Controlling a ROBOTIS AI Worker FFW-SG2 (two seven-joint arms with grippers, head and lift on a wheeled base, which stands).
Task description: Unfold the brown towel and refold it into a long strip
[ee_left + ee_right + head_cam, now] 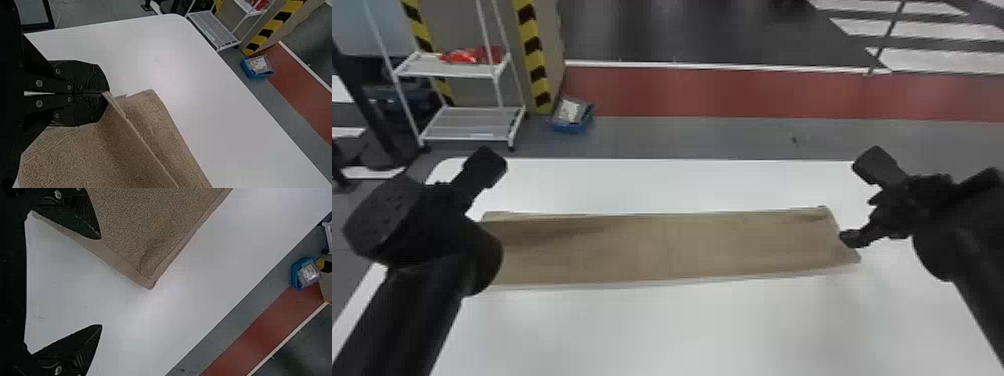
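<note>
Laid across the middle of the white, round-cornered table [732,325] as a long, narrow strip of brown, nubbly cloth towel [667,247]. Runs lengthwise from left to right, long axis nearly parallel to the table's far edge. Ends at the right in a short side slanting outward toward the near edge. Rises in a ridge to the black, flat-fingered left gripper [444,200], pinched at the left end between fingertips closed together. At the right end, spread wide in the black, flat-fingered right gripper [861,219], with one finger over towel, one over table; cannot tell whether touching cloth.
</note>
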